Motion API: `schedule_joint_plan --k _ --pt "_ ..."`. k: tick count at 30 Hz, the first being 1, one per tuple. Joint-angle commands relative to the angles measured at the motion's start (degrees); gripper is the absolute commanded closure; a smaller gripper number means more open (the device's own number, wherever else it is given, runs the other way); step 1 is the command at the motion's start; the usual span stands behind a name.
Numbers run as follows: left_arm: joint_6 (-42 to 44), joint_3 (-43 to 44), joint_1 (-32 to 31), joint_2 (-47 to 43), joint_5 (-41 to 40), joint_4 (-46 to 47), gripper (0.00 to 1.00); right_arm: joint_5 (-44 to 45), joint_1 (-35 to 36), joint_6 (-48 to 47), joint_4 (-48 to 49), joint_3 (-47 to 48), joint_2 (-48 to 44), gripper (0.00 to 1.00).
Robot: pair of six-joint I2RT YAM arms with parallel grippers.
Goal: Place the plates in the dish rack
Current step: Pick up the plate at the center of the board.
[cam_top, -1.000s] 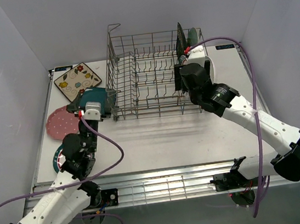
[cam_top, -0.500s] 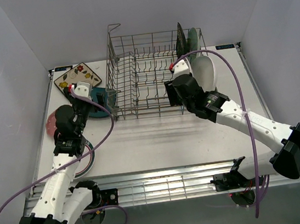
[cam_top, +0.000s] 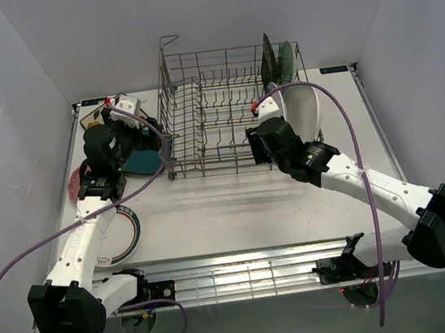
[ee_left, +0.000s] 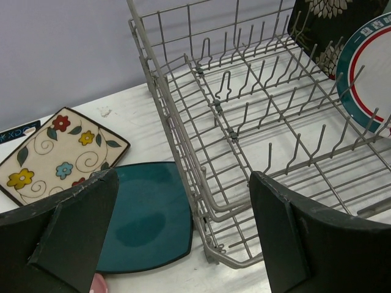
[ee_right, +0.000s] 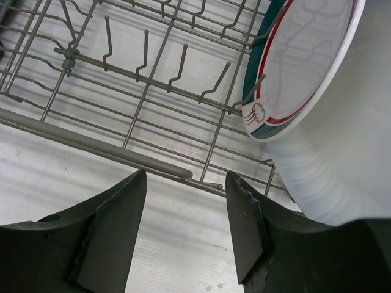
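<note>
Left pincer: held wide open, empty.
Teal plate: laid flat on the worktop, directly below-ahead, just beside the dish rack.
Right pincer: parted, empty, at the rack's right end; the left is judged nearer.

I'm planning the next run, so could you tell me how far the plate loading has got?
Done: black floral plate, mint plate and one green-rimmed plate stand in the dish rack; the plain white plate is at its right end. In hand: nothing; left gripper, near the teal plate, and right gripper are open. Left: teal plate, cream floral plate, pink dotted plate and second green-rimmed plate on the table.
</note>
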Motion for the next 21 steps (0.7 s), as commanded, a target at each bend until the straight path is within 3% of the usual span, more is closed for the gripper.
schedule_joint_plan --k 1,6,17,21 --pt "-1.03 2.94 0.40 1.75 0.95 -2.46 0.02 0.87 0.32 0.22 3.20 -0.84 -0.85 0.40" --pt "-1.99 4.43 0.40 4.12 -1.06 -2.80 0.02 2.63 0.32 1.01 4.61 -1.81 0.20 0.52" --pt "-3.67 3.55 0.40 4.48 -0.02 -3.24 0.02 7.99 0.32 2.59 7.42 -4.18 1.17 0.66" --pt "-3.67 3.20 0.40 2.64 -0.89 -3.77 0.02 8.97 -0.11 2.86 7.34 -4.01 1.17 0.83"
